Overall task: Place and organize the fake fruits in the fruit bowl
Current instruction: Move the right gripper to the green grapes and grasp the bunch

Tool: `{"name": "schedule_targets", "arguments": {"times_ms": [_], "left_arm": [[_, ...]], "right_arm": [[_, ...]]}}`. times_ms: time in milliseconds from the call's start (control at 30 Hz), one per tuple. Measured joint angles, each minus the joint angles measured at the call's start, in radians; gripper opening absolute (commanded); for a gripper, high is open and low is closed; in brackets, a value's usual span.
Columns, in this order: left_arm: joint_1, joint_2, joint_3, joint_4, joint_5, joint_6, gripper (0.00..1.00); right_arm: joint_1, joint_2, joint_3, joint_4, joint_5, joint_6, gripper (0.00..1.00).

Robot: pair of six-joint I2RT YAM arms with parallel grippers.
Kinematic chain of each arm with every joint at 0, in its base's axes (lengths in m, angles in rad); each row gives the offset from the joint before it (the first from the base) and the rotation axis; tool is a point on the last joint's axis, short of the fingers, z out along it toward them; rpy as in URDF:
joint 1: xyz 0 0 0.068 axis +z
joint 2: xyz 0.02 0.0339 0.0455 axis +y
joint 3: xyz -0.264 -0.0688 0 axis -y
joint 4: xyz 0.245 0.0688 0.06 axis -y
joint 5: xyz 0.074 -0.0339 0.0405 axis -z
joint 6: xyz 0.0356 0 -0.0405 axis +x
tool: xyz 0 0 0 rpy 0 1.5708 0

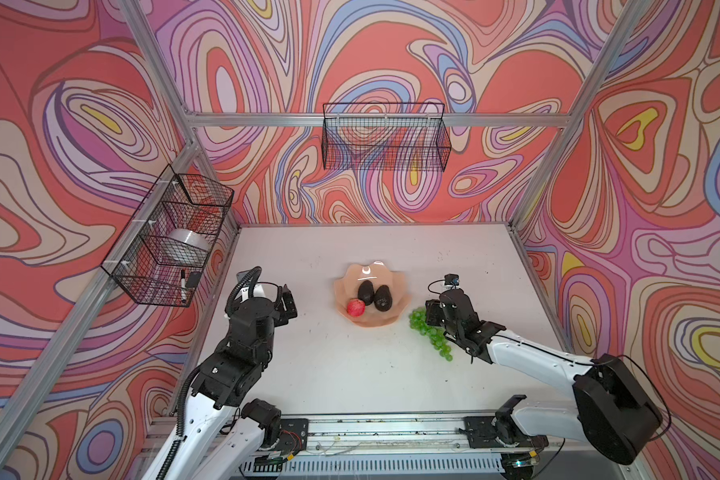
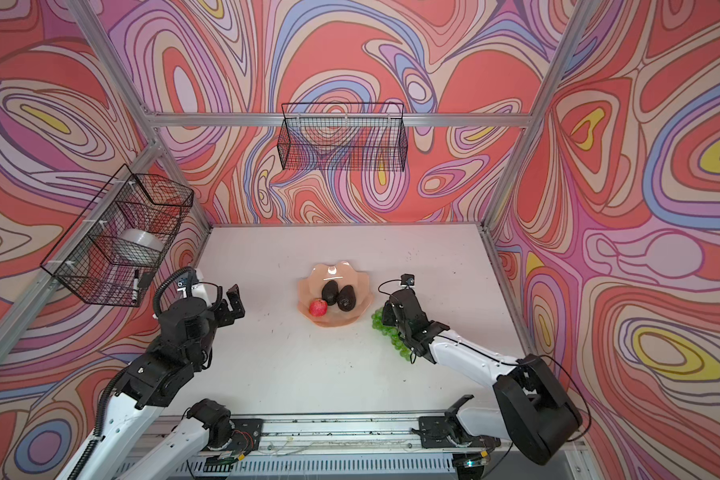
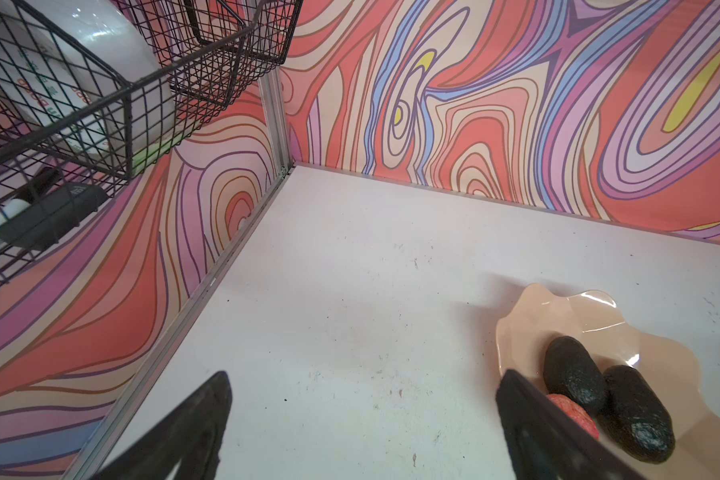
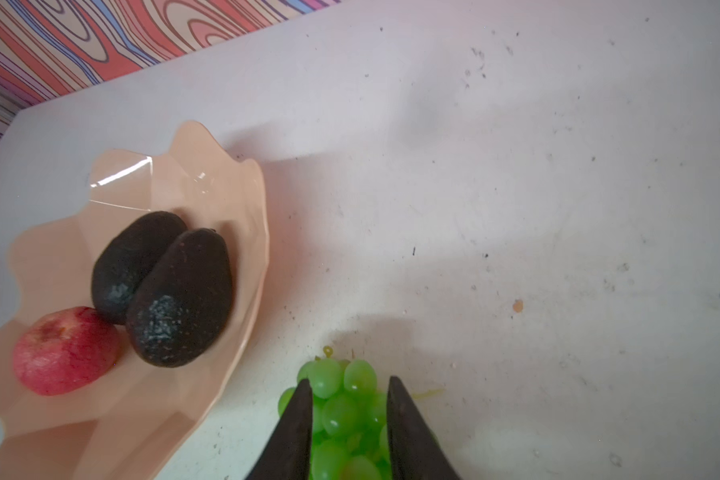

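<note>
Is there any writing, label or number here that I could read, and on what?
Nothing reads clearly.
White roll in wire basket: green and red print, too blurred to read.
Black block in that basket: faint mark, too small to read.
Grapes, bowl: no text.

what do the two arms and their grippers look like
Both arms have white link shells with black joints and motor housings. The left arm carries a ribbed black hose; the right arm a thin black cable. The left gripper and right gripper each end in two dark, tapered fingers.
</note>
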Motion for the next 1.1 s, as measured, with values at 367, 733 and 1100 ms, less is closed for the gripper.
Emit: {"name": "schedule_targets", "arguments": {"times_ms": [367, 733, 1100], "left_arm": [[0.0, 0.0, 0.0, 0.0, 0.0, -0.004, 1.0], [0.0, 0.0, 0.0, 0.0, 0.0, -0.008, 1.0], [0.0, 0.001, 0.0, 0.0, 0.0, -0.011, 1.0]], "right_arm": [[0.0, -0.019, 0.035, -0.087, -0.013, -0.008, 0.8], [0.0, 0.064, -0.106, -0.018, -0.082, 0.028, 0.82], [0.0, 0.137, -0.111, 0.068, -0.074, 0.073, 0.49]]}}
